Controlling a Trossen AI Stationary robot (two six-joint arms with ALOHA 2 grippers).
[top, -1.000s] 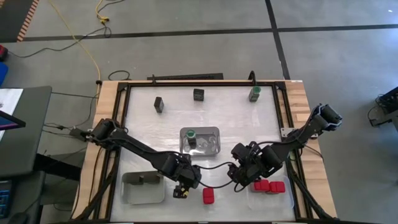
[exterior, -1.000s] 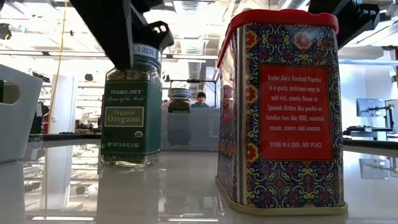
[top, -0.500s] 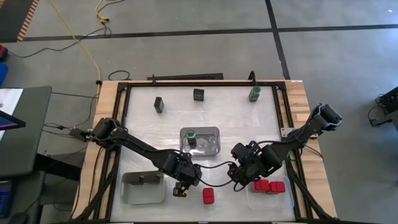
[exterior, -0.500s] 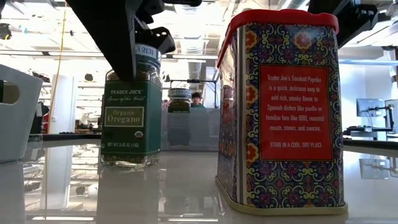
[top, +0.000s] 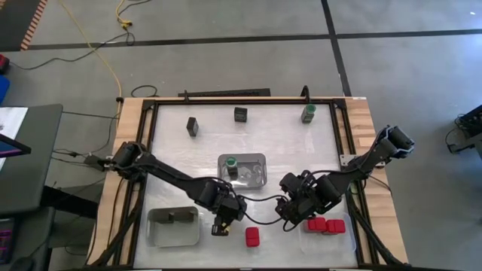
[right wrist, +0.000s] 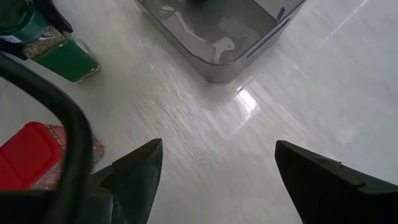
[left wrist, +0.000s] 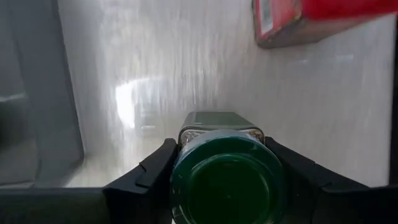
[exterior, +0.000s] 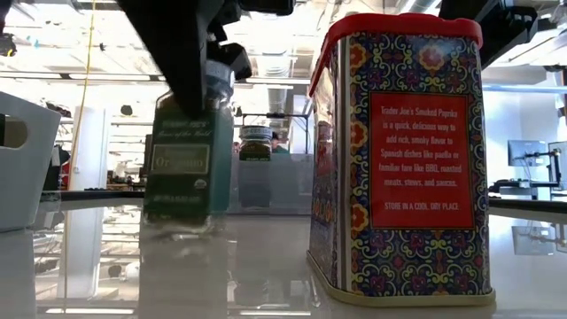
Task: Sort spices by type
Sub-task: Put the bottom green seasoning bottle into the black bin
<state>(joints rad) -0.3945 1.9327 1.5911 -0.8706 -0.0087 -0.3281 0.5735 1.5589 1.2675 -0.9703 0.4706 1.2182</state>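
Since a second ago my left gripper (left wrist: 227,180) clamped the oregano jar (exterior: 182,164), tilting it off the glossy white table (top: 286,139) beside the red tin (exterior: 399,155); right gripper (right wrist: 214,171) hangs spread, empty.

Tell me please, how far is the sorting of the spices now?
Done: two red tins sit together by the open right gripper, and one green jar lies in the middle tray. In hand: the left gripper grips the oregano jar. Left: a red tin, two dark boxes, a far green jar.
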